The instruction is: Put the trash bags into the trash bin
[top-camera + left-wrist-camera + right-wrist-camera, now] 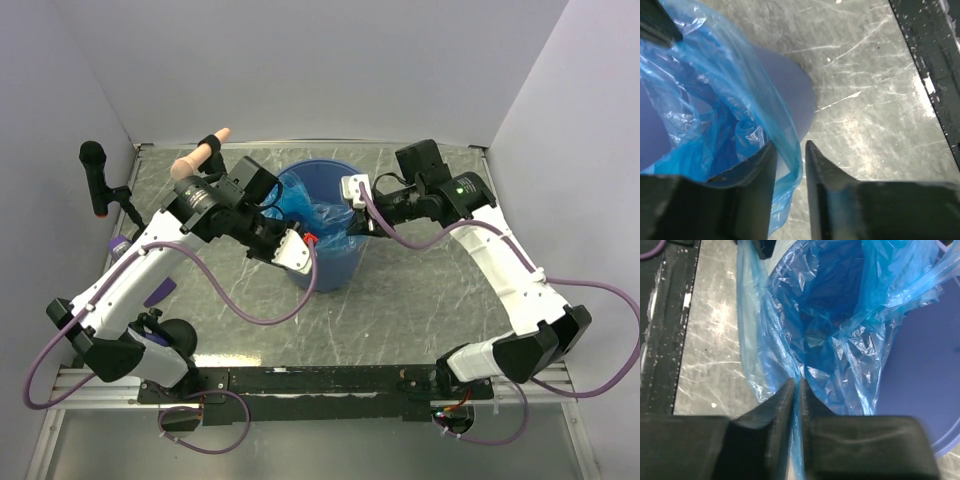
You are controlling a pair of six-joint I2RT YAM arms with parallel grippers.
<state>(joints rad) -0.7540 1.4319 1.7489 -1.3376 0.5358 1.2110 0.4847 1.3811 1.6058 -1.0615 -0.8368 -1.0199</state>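
We are seeing the round blue trash bin (326,272) standing upright mid-worktop (420,300), mouth up. The glossy translucent trash bag (318,214) is hanging inside it, lengthwise down and opening upward. The right claw (796,386) is pinching its rim; the left claw (790,152) is straddling it, narrowly apart.

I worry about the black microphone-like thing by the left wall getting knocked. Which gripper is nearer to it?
Left. The left gripper is at the trash bin's left rim, on the microphone-like thing's side; the right gripper is at the bin's right rim, farther off.
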